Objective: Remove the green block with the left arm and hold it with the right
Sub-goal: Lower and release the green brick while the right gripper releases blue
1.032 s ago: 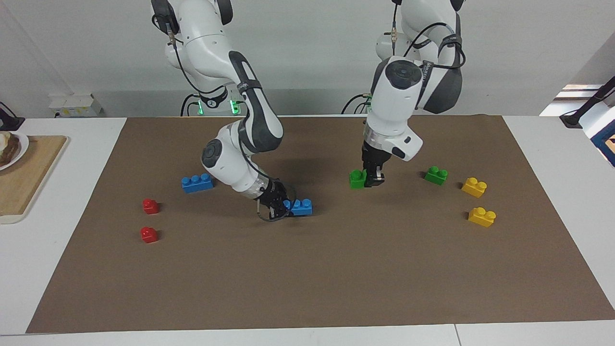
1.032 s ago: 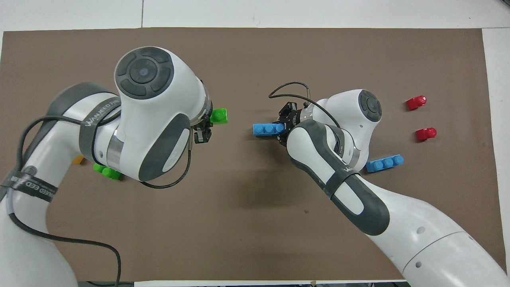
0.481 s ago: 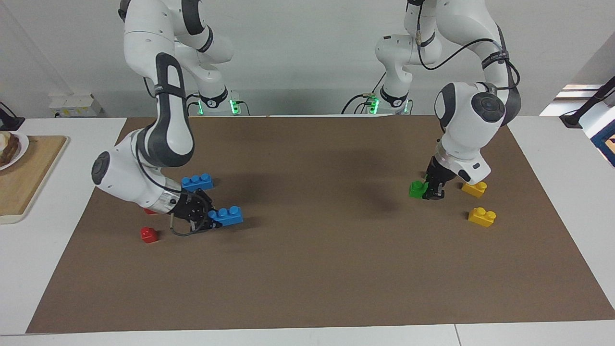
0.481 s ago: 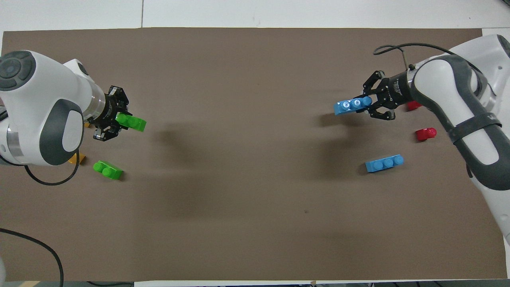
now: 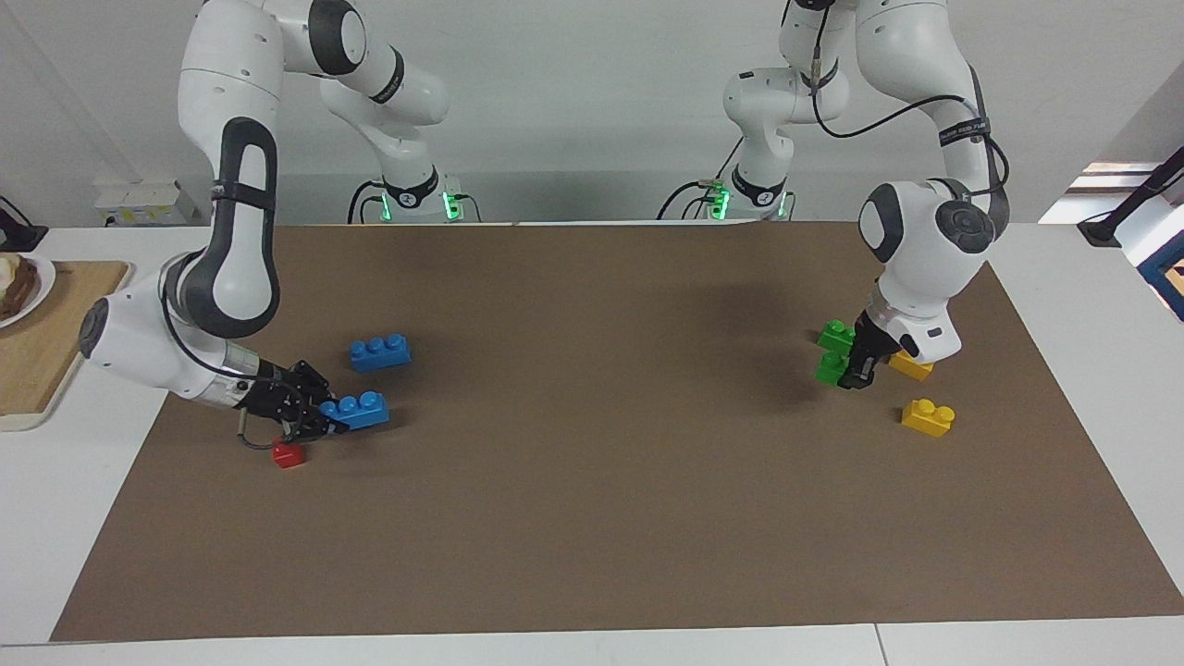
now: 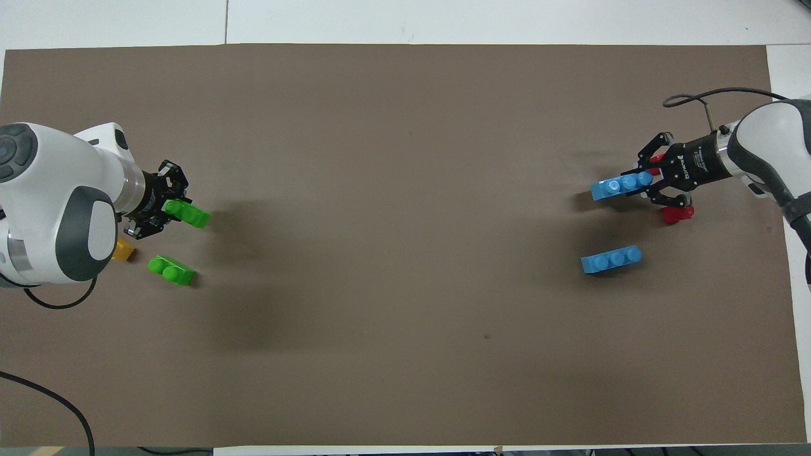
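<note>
My left gripper is shut on a green block and holds it low over the mat at the left arm's end of the table. It also shows in the overhead view with the green block sticking out of it. The second green block lies on the mat close beside it, nearer to the robots, and also shows in the overhead view. My right gripper is shut on a blue brick low over the mat at the right arm's end, and both appear from overhead: gripper, brick.
A second blue brick lies on the brown mat. A red block lies under the right gripper. Two yellow blocks lie by the left gripper. A wooden board stands off the mat.
Both arms have swung apart from the middle of the mat toward their own ends. The left carried the green block along and the right carried the blue brick.
</note>
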